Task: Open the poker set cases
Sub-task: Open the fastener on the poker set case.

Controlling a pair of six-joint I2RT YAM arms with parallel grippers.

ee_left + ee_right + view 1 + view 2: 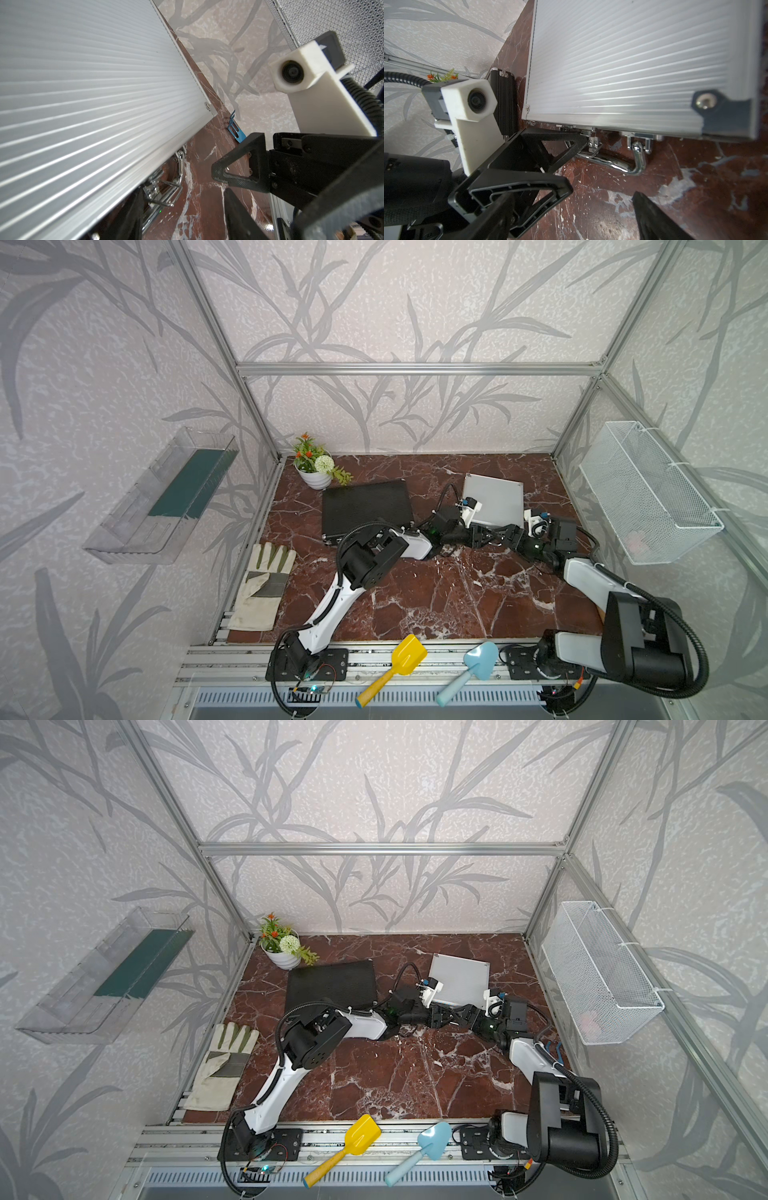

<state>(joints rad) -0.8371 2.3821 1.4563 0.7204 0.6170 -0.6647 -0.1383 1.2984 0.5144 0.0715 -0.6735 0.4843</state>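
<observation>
The smaller silver poker set case (pixel 494 497) (pixel 93 93) (pixel 633 62) lies shut at the back right of the table. Its chrome handle (pixel 634 162) and a latch (pixel 592 143) (pixel 160 191) face the front. The larger ribbed black case (pixel 365 506) (pixel 502 99) lies shut to its left. Both grippers meet at the silver case's front edge. My left gripper (pixel 478 536) (pixel 182 216) is open, with one fingertip (pixel 579 139) at the latch. My right gripper (pixel 505 536) (pixel 600 195) stands open just in front of the handle, holding nothing.
A flower pot (pixel 316 472) stands behind the black case. A work glove (pixel 262 585) lies at the left edge. Yellow (pixel 395 668) and blue (pixel 473 668) toy shovels lie on the front rail. A wire basket (pixel 648 489) hangs on the right wall and a clear bin (pixel 166 497) on the left.
</observation>
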